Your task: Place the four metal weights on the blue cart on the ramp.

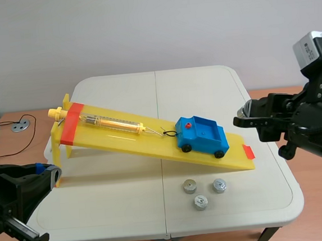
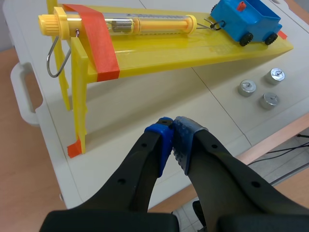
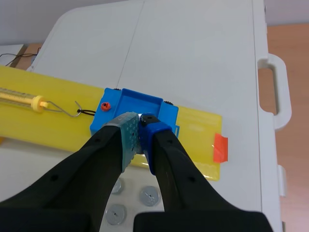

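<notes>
Hidden: in the right wrist view the fingers cover part of the tray of the cart (image 3: pixel 137 102) and half of one of the loose weights (image 3: pixel 147 195).
Cut off: both arms run out of the scene view.
Right jaws: clenched on a metal weight, near the low end of the ramp (image 1: pixel 123 136), apart from the cart.
Left jaws: the left gripper (image 2: pixel 173 123) is clenched on nothing, pads touching, over the near left edge of the surface (image 1: pixel 203 88).
Cart: on the low part of the ramp, wheels on the slope; in the scene view its tray shows only blue floor.
Link: a black loop (image 1: pixel 169 134) joins the cart to the spring scale (image 1: pixel 113 123), which lies along the ramp.
Loose weights: three, upright, close but not touching, between the ramp's low edge and the near edge of the surface.
Edges: the ramp's low end lies near the right edge and its high end near the left edge; wide surface lies beyond it.
</notes>
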Robot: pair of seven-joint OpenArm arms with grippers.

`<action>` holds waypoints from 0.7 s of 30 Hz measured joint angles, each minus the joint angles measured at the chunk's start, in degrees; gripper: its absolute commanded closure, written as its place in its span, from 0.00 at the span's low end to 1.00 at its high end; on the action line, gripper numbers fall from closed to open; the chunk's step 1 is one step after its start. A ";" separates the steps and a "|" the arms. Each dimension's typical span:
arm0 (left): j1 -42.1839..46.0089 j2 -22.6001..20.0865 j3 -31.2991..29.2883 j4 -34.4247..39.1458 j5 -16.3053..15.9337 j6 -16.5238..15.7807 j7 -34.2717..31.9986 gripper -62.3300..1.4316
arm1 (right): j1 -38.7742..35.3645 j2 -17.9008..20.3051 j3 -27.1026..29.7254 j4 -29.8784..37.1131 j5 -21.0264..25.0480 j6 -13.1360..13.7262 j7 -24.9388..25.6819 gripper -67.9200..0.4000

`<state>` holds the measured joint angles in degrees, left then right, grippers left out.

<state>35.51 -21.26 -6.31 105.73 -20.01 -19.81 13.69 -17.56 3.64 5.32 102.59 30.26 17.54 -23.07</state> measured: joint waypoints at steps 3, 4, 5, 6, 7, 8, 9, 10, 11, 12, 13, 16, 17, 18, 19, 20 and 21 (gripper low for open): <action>0.00 0.00 0.00 0.00 0.00 0.00 -0.02 0.93 | 2.82 -0.66 -0.35 -4.02 -0.02 0.00 -0.04 0.99; 0.00 0.00 0.00 0.00 0.00 0.00 -0.02 0.93 | 3.72 -0.90 -0.46 -5.27 -0.04 -0.02 -0.02 0.99; 0.00 0.00 0.00 0.00 0.00 0.00 -0.02 0.93 | 4.55 -1.11 -0.52 -6.47 -0.07 -0.02 -0.04 0.99; 0.00 0.00 0.00 0.00 0.00 0.00 -0.02 0.93 | 5.35 -1.31 -0.57 -7.58 -0.07 -0.02 -0.07 0.99; 0.00 0.00 0.00 0.00 0.00 0.00 -0.02 0.93 | 6.16 -1.42 -0.59 -8.63 -0.07 0.00 -0.11 0.99; 0.00 0.00 0.00 0.00 0.00 0.00 -0.02 0.93 | 6.97 -1.42 -0.68 -9.68 -0.07 0.00 -0.17 0.99; 0.00 0.00 0.00 0.00 0.00 0.00 -0.02 0.93 | 7.80 -1.42 -0.81 -10.73 -0.11 0.00 -0.17 0.99; 0.00 0.00 0.00 0.00 0.00 0.00 -0.02 0.93 | 8.61 -1.42 -0.96 -11.80 -0.20 0.00 -0.17 0.99; 0.00 0.00 0.00 0.00 0.00 0.00 -0.02 0.93 | 9.44 -1.42 -1.09 -12.90 -0.22 0.00 -0.17 0.99; 0.00 0.00 0.00 0.00 0.00 0.00 -0.02 0.93 | 10.25 -1.42 -1.29 -13.94 -0.22 0.00 -0.20 0.99; 0.00 0.00 0.00 0.00 0.00 0.00 -0.02 0.93 | 11.04 -1.42 -1.33 -14.99 -0.22 0.00 -0.20 0.99; 0.00 0.00 0.00 0.00 0.00 0.00 -0.02 0.93 | 13.11 -1.42 -1.51 -17.86 -0.22 0.07 -0.20 0.99; 0.00 0.00 0.00 0.00 0.00 0.00 -0.02 0.93 | 13.79 -1.42 -1.51 -18.75 -0.24 0.31 -0.20 0.99; 0.00 0.00 0.00 0.00 0.00 0.00 -0.02 0.93 | 14.43 -1.44 -1.51 -19.67 -0.24 0.57 -0.20 0.99; 0.00 0.00 0.00 0.00 0.00 0.00 -0.02 0.93 | 15.06 -1.55 -1.51 -20.61 -0.24 0.85 -0.20 0.99; 0.00 0.00 0.00 0.00 0.00 0.00 0.00 0.93 | 15.74 -1.90 -1.51 -21.46 -0.24 0.87 -0.20 0.99; 0.00 0.00 0.00 0.00 0.00 0.00 0.00 0.93 | 16.33 -2.32 -1.49 -22.38 -0.24 0.85 -0.15 0.99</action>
<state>35.51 -21.26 -6.31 105.73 -20.01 -19.81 13.69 -1.23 1.32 3.84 80.20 30.02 18.39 -23.22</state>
